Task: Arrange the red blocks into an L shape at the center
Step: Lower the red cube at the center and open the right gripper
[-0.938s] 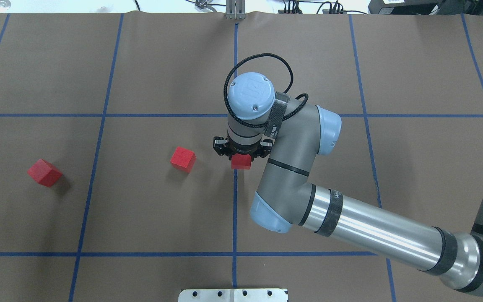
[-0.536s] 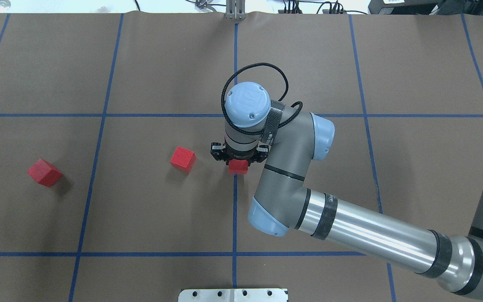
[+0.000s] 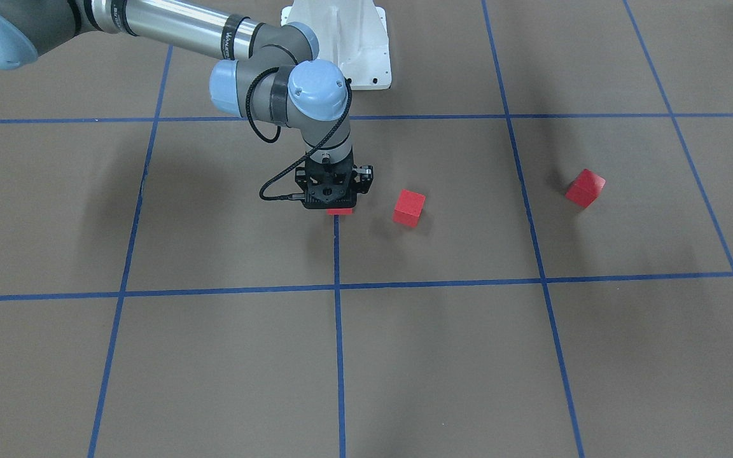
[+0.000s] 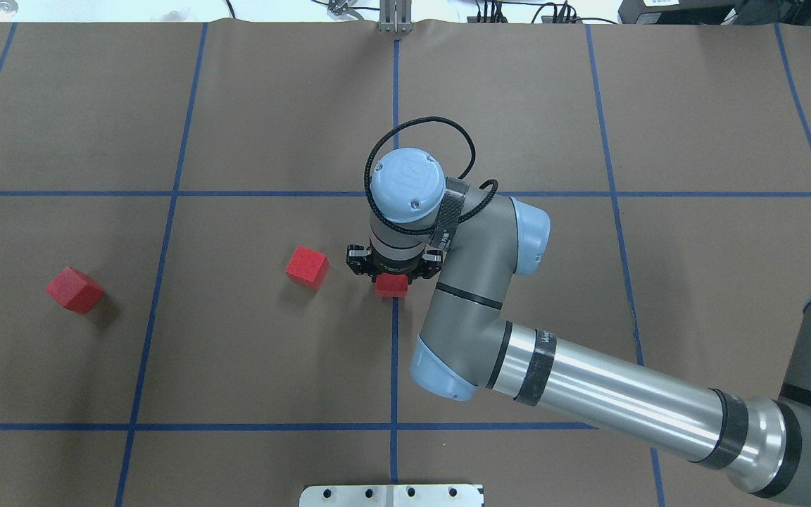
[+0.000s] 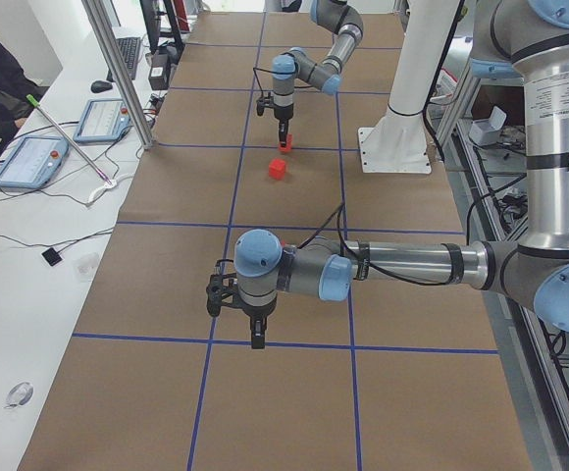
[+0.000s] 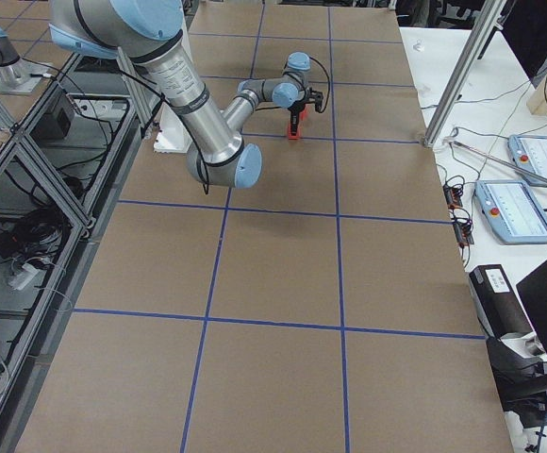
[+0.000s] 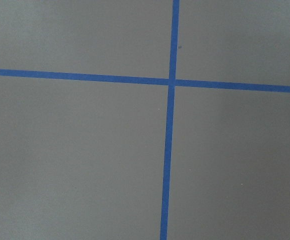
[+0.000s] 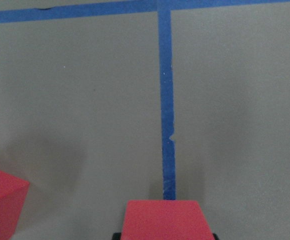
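Over centre tape line point(image 4: 394, 352), right hand point(image 4: 392, 278) clamps red block point(image 4: 391, 289) (cube, faces square to grid); left hand point(image 5: 256, 337) opening unclear

Matte red blocks point(image 4: 307, 267), brown table point(image 4: 272, 105), blue tape grid point(image 4: 272, 193), silver-grey arm point(image 4: 610, 398)

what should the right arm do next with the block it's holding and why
Probably lower and release. The right gripper is shut on a red block over the centre tape line, while the nearest loose block sits apart to its left and the third block farther off.
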Controlling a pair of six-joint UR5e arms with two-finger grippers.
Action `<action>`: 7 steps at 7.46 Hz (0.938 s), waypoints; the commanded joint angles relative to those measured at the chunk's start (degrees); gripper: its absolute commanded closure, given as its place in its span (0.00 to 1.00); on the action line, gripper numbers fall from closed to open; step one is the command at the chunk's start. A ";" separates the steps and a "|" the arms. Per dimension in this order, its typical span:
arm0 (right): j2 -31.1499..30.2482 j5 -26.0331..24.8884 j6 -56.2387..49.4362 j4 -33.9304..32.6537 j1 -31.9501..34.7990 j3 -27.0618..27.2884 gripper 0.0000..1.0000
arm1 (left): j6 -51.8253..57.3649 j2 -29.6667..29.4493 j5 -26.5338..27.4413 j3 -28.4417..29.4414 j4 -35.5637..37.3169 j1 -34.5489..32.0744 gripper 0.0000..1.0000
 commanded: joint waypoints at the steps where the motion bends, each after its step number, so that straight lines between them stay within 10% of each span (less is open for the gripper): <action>1: 0.22 -0.25 0.04 -0.08 0.00 -0.62 0.50 | 0.00 0.02 0.00 -0.03 0.00 0.00 0.00; 7: 0.14 -0.52 0.04 -0.35 0.00 -0.71 0.34 | 0.09 0.02 0.00 -0.03 0.00 0.00 0.00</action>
